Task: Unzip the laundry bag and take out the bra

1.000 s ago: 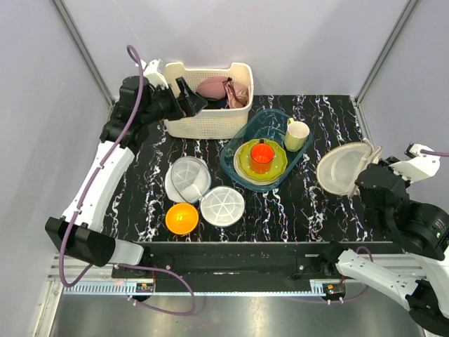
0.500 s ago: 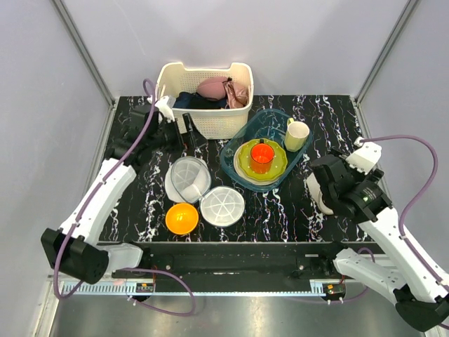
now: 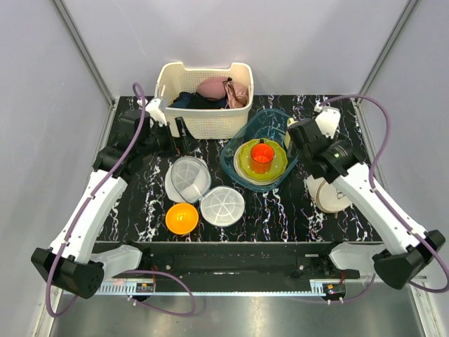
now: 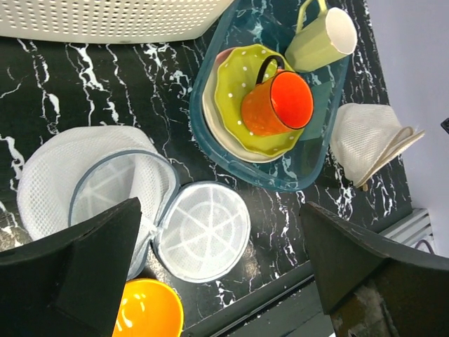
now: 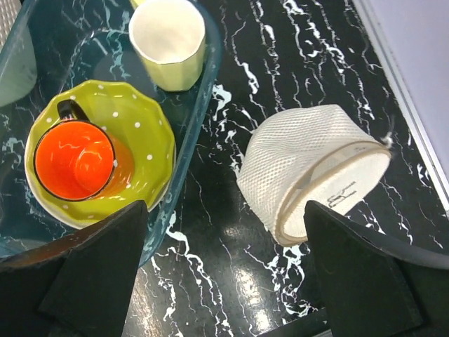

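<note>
Left pincer (image 3: 179, 135) is spread wide and empty, hanging just in front of the cream basket (image 3: 169, 71) at the far-left corner of the counter (image 3: 280, 210). Right pincer (image 3: 290, 133) is also wide and holds nothing; it is over the pale green mug (image 3: 297, 135) at the far end of the blue tray (image 3: 232, 167).

Only the top view looks into the basket: the bra (image 3: 186, 100), a dark navy heap, is in its left part, next to a pink bra (image 3: 213, 88). Cups and straps can't be made out. The left wrist view catches only the basket's outer wall.

The laundry bag (image 5: 302, 158) lies on the counter by the right edge, clear of the tray. In the top view the right arm covers part of it. The right wrist view shows most of it: on its side, domed halves nearly together, rim up with small dark print. The left wrist view shows the halves gaping at one end.

The left wrist view also shows two white ribbed rounds (image 4: 200, 228) with a grey rim, touching each other, and an orange bowl (image 4: 144, 312) toward the near edge. The orange mug (image 5: 74, 160) sits on a green dotted plate (image 5: 144, 116) in the tray.
</note>
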`<state>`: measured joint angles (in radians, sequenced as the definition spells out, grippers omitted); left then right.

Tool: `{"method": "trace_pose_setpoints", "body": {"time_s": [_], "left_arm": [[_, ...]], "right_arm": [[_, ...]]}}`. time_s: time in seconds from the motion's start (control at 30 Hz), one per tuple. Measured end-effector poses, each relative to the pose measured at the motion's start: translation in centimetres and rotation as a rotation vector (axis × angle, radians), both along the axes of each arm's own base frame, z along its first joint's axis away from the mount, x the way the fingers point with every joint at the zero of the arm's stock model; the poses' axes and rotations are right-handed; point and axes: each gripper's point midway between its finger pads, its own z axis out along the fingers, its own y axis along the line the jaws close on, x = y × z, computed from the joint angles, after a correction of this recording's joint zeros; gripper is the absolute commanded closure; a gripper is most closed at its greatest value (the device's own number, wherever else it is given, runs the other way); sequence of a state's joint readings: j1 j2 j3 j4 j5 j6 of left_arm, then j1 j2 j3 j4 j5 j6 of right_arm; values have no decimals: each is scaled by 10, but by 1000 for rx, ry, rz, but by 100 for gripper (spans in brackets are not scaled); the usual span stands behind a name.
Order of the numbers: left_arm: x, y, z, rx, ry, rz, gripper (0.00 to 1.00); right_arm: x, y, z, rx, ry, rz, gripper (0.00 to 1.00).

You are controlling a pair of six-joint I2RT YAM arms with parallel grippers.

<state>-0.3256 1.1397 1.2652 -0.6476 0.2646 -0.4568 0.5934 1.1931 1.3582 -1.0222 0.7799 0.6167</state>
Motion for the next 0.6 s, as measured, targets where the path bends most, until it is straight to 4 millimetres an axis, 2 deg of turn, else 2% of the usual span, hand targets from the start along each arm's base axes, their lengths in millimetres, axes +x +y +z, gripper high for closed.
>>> {"method": "trace_pose_setpoints", "body": {"time_s": [0.13,0.3,0.37,0.6], "left_arm": [[1,5,-4,28,3,15,1],[0,8,-7,45,8,24,1],[-1,9,-9,53,18,26,1],[-4,13,-15,77,35,28,1]], "right_arm": [[18,8,-10,0,67,50,0],[37,-12,-7,55,84,23,0],[39,-17,-4,61,78,13,0],[34,-15,1,97,49,33,0]]}}
